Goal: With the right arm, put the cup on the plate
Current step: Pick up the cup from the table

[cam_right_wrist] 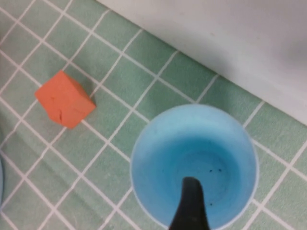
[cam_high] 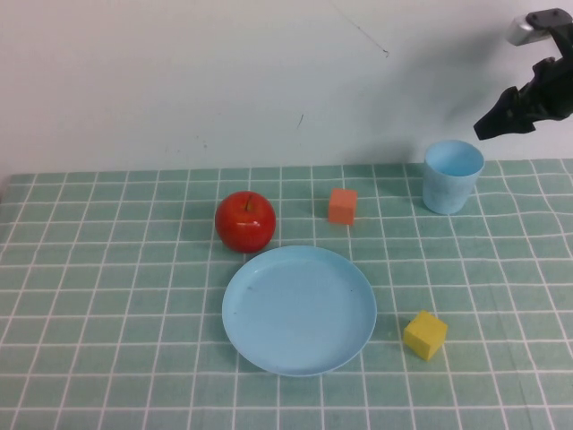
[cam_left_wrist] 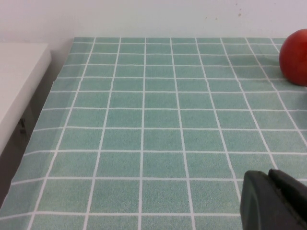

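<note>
The light blue cup [cam_high: 453,176] stands upright and empty at the back right of the table, by the wall. The round light blue plate [cam_high: 298,309] lies bare in the middle, nearer the front. My right gripper [cam_high: 506,115] hangs in the air just above and to the right of the cup, open and holding nothing. In the right wrist view I look straight down into the cup [cam_right_wrist: 194,163], with one dark finger [cam_right_wrist: 190,203] over its mouth and the other out of frame. My left gripper [cam_left_wrist: 268,172] is shut and empty, low over the left part of the table.
A red apple [cam_high: 244,221] sits just behind the plate's left side, and an orange cube [cam_high: 342,205] lies between apple and cup. A yellow cube [cam_high: 424,334] lies right of the plate. The wall runs close behind the cup. The table's left edge [cam_left_wrist: 53,96] shows in the left wrist view.
</note>
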Action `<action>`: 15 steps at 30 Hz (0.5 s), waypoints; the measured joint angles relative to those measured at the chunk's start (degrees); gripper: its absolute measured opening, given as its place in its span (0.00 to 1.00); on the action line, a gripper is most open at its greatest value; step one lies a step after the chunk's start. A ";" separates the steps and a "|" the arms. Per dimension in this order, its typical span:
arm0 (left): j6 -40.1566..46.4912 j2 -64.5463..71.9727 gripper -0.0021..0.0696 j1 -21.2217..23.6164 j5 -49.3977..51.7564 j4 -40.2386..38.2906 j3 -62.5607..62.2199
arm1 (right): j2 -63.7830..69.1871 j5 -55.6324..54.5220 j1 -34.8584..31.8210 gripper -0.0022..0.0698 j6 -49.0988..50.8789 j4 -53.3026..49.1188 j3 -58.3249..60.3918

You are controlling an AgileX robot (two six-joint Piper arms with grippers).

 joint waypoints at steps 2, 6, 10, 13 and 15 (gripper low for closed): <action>0.00 0.00 0.02 0.00 0.00 0.00 0.00 | 0.23 -1.17 0.00 0.76 0.00 0.24 0.00; 0.00 0.00 0.02 0.00 0.00 0.00 0.00 | 1.21 -2.96 0.00 0.74 0.00 0.48 0.00; 0.00 0.00 0.02 0.00 0.00 0.00 0.00 | 3.19 -3.07 0.00 0.72 -0.08 0.74 0.23; 0.00 0.00 0.02 0.00 0.00 0.00 0.00 | 4.40 -3.46 0.00 0.72 -2.36 1.73 1.37; 0.00 0.00 0.02 0.00 0.00 0.00 0.00 | 5.03 -3.70 0.00 0.72 -3.97 2.41 2.28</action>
